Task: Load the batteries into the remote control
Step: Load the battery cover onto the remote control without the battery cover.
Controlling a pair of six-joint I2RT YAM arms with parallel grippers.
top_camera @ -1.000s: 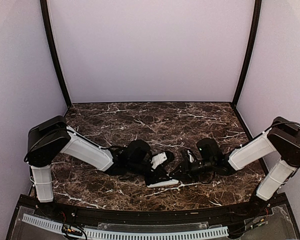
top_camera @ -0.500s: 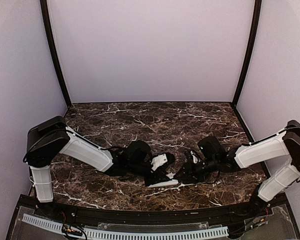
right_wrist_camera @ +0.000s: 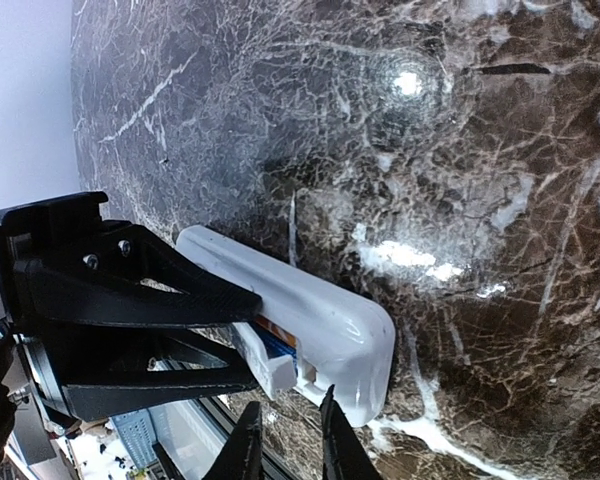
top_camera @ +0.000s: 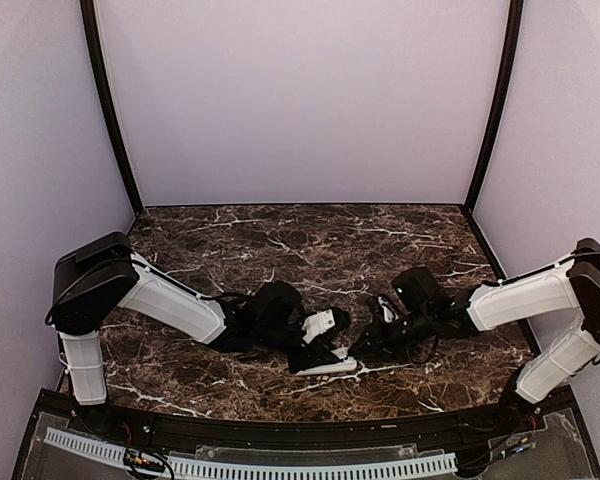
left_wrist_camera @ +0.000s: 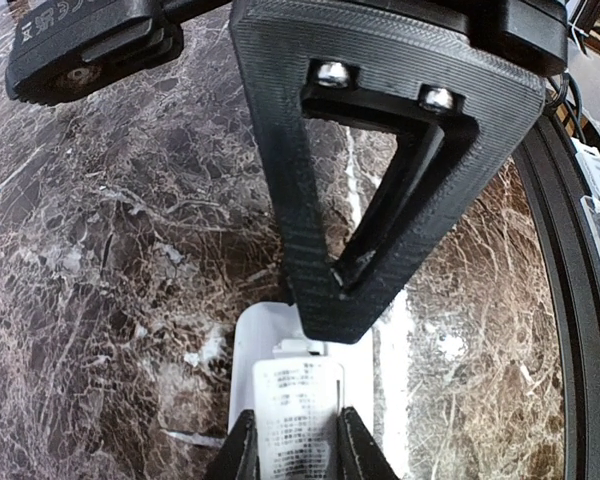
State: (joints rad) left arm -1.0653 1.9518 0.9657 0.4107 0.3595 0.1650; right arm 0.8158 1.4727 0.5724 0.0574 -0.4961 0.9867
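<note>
From above, both arms reach low over the dark marble table (top_camera: 310,240) and meet near its front edge. The left gripper (top_camera: 318,346) and the right gripper (top_camera: 366,344) sit close together, and the white remote control (top_camera: 332,366) lies flat on the marble just under and between them. Too little shows here to read either set of jaws. In the left wrist view, the left gripper (left_wrist_camera: 295,432) is clamped on the remote control's battery cover, its two fingers (left_wrist_camera: 242,450) pressed against the cover's long sides on either side of a printed label (left_wrist_camera: 295,410). One black ribbed finger of the right gripper (left_wrist_camera: 280,200) comes down from the top, its tip touching the remote's far end. In the right wrist view, the right gripper (right_wrist_camera: 290,420) has its fingers (right_wrist_camera: 330,440) drawn nearly together with only a slim gap and nothing between them. One tip sits right at the rounded end of the remote control (right_wrist_camera: 320,310). The left gripper (right_wrist_camera: 250,335) pinches the battery cover from both sides. A sliver of orange and blue, the batteries (right_wrist_camera: 277,340), shows in the opening along the remote's edge.
</note>
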